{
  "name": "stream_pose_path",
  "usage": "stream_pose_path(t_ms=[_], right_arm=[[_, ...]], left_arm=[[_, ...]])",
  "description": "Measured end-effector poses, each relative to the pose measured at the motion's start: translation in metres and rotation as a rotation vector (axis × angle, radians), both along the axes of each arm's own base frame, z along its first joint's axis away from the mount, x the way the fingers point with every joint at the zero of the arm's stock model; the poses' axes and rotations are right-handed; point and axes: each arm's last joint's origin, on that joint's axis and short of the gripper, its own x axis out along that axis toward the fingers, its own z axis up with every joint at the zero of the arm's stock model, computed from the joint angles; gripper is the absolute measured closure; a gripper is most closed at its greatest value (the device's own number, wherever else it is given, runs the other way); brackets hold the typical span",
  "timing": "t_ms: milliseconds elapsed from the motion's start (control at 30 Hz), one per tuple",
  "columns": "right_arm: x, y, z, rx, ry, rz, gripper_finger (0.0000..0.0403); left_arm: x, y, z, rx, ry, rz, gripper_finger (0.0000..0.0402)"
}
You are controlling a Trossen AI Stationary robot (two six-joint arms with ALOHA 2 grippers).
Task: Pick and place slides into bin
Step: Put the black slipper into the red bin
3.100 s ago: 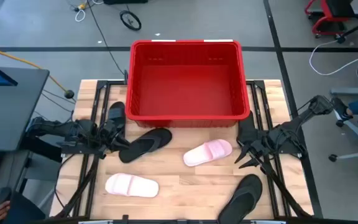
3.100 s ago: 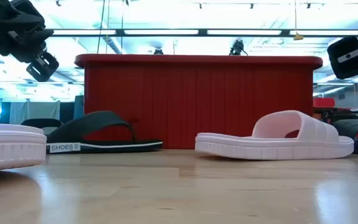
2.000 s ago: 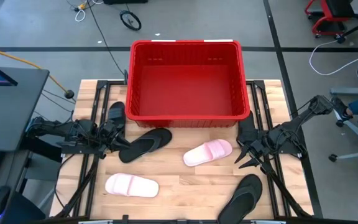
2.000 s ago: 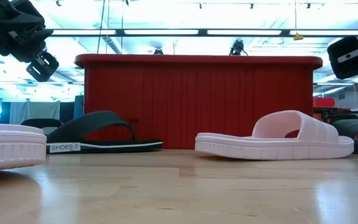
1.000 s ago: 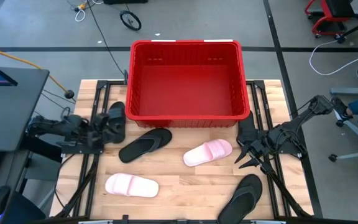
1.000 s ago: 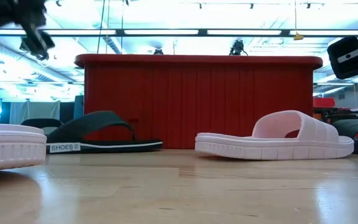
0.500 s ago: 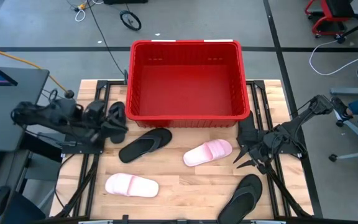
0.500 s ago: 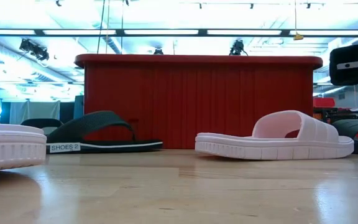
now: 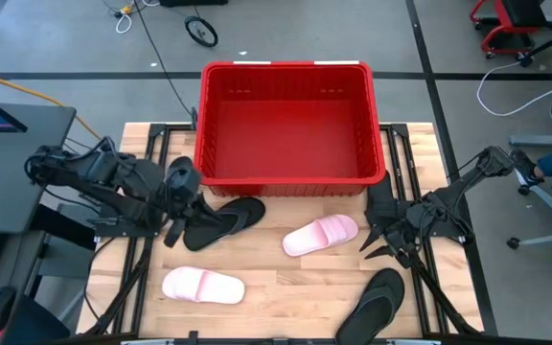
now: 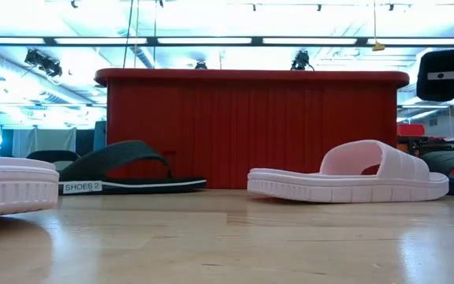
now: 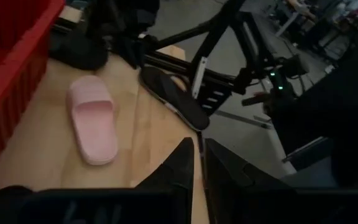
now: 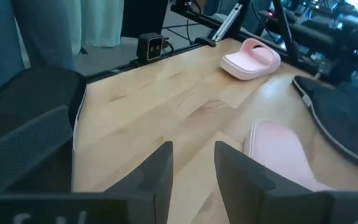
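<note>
The red bin (image 9: 286, 125) stands at the table's far middle. A black slide (image 9: 222, 220) lies flat just in front of its left corner, and a pink slide (image 9: 320, 234) lies flat at mid-table. Another pink slide (image 9: 203, 285) lies near-left and another black slide (image 9: 372, 305) near-right. My left gripper (image 9: 174, 228) hovers by the first black slide's left end, fingers nearly together and empty (image 11: 197, 163). My right gripper (image 9: 374, 236) is open and empty, right of the mid-table pink slide (image 12: 278, 149).
Black metal arm frames run along the table's left side (image 9: 132, 240) and right side (image 9: 420, 268). A small camera (image 12: 149, 43) sits at the table's near edge. Bare wood shows between the slides (image 9: 286, 283).
My left arm has risen out of the low view. Its gripper has moved higher above the table, and is now over the left end of the black slide. My right gripper has turned slightly. No slide has moved.
</note>
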Motion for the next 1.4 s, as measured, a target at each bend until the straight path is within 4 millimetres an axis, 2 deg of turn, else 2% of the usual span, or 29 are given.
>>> stream_pose_path(t_ms=[67, 133, 233, 300, 367, 400, 533, 667, 733, 867, 1000, 1200, 1400], right_arm=[[0.001, 0.0, 0.002, -0.003, -0.023, -0.024, 0.0279], [0.004, 0.0, 0.012, 0.077, -0.106, -0.075, 0.0279], [0.005, -0.002, 0.042, 0.307, -0.323, -0.172, 0.0279], [0.003, -0.005, 0.067, 0.534, -0.421, -0.208, 0.0279], [0.001, -0.007, 0.09, 0.714, -0.436, -0.206, 0.0279], [0.001, -0.007, 0.1, 0.748, -0.422, -0.201, 0.0279], [0.013, 0.002, 0.145, 0.757, -0.32, -0.2, 0.0279], [0.039, 0.019, 0.197, 0.758, -0.288, -0.204, 0.0279], [0.053, 0.027, 0.222, 0.758, -0.302, -0.201, 0.0279], [0.073, 0.04, 0.275, 0.868, -0.317, -0.18, 0.0279], [0.086, 0.049, 0.317, 0.798, -0.363, -0.185, 0.0279], [0.097, 0.054, 0.354, 0.703, -0.31, -0.215, 0.0279], [0.112, 0.057, 0.364, 0.776, -0.248, -0.24, 0.0279]], left_arm=[[0.0, -0.002, 0.001, -0.001, -0.002, -0.01, 0.0361], [0.0, -0.004, 0.001, -0.001, -0.001, -0.02, 0.0361], [-0.001, -0.006, 0.001, -0.032, 0.01, -0.013, 0.0362], [-0.002, -0.009, 0.0, -0.085, 0.037, 0.013, 0.0363], [0.001, -0.014, -0.005, -0.112, 0.094, 0.028, 0.0363], [0.002, -0.017, -0.01, -0.107, 0.133, 0.025, 0.0363], [0.007, -0.033, -0.035, -0.071, 0.346, 0.06, 0.0363], [0.015, -0.045, -0.061, -0.043, 0.522, 0.269, 0.0363], [0.021, -0.049, -0.072, -0.014, 0.567, 0.345, 0.0363], [0.036, -0.059, -0.09, 0.068, 0.616, 0.367, 0.0363], [0.056, -0.068, -0.108, 0.091, 0.644, 0.383, 0.0364], [0.08, -0.07, -0.144, 0.161, 0.77, 0.457, 0.0349], [0.098, -0.058, -0.177, 0.198, 0.949, 0.515, 0.0283]])
